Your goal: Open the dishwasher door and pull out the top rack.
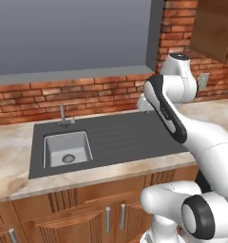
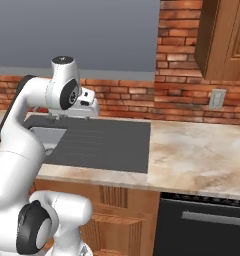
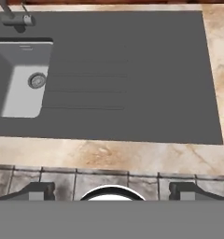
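Right base view: the dishwasher door is sitting closed at five o'clock. I am holding my hand, fingers apart, above and to the right of the sink basin.

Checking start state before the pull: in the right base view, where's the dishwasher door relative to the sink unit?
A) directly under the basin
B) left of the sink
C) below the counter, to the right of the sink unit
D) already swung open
C: the dishwasher door, black with its silver bar handle, sits shut under the marble counter, to the right of the dark sink unit.
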